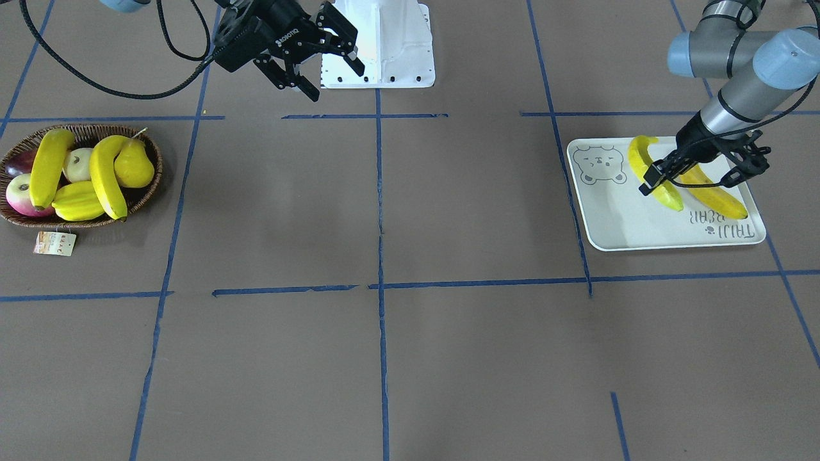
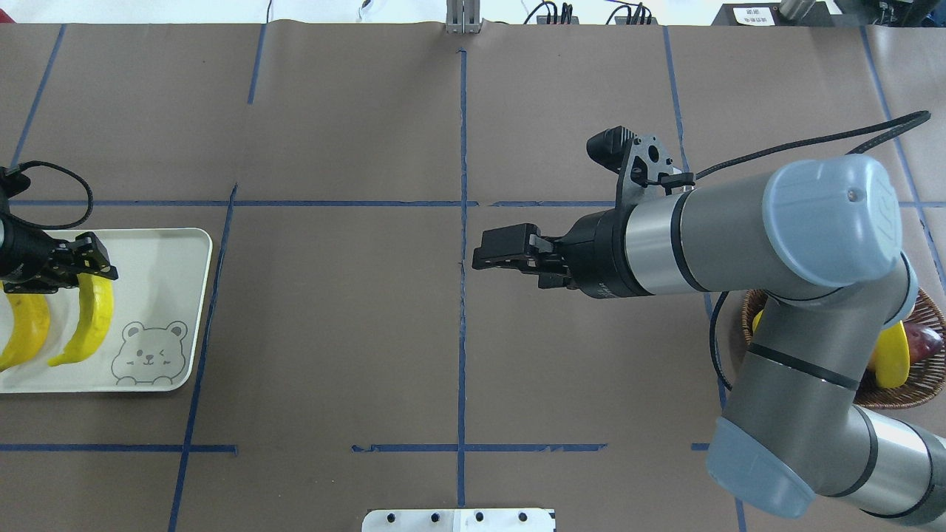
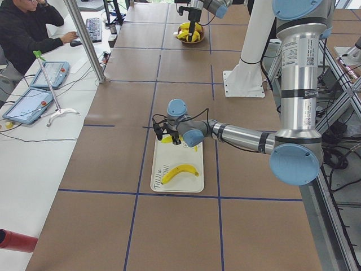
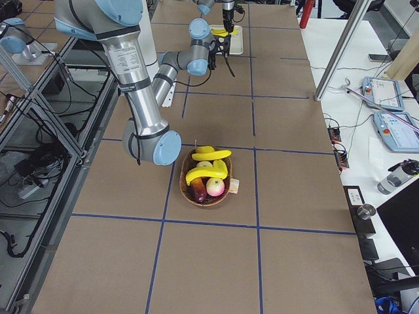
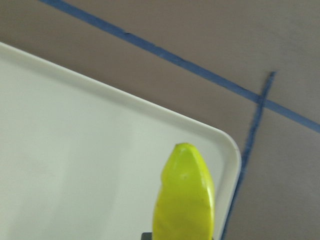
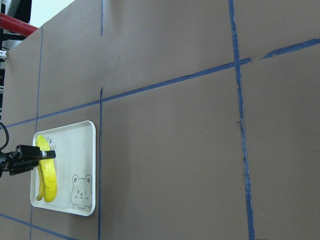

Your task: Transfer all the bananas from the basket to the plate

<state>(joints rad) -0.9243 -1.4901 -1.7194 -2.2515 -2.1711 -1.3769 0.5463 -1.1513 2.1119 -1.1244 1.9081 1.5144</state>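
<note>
The off-white bear plate (image 1: 628, 224) lies at the table's left end and also shows in the overhead view (image 2: 155, 258). My left gripper (image 1: 663, 179) is shut on a yellow banana (image 1: 644, 160) over the plate; the banana's lower end is at or near the plate's surface. A second banana (image 1: 714, 195) lies flat on the plate beside it. The wicker basket (image 1: 154, 186) at the other end holds two bananas (image 1: 48, 166) (image 1: 106, 176). My right gripper (image 1: 330, 77) is open and empty, raised near the robot base, far from the basket.
The basket also holds a starfruit (image 1: 77, 202), a yellow pear (image 1: 134, 166), apples (image 1: 22, 192) and a dark fruit; its paper tag (image 1: 54, 243) lies on the table. In the overhead view my right arm hides most of the basket (image 2: 916, 384). An operator sits in the left view.
</note>
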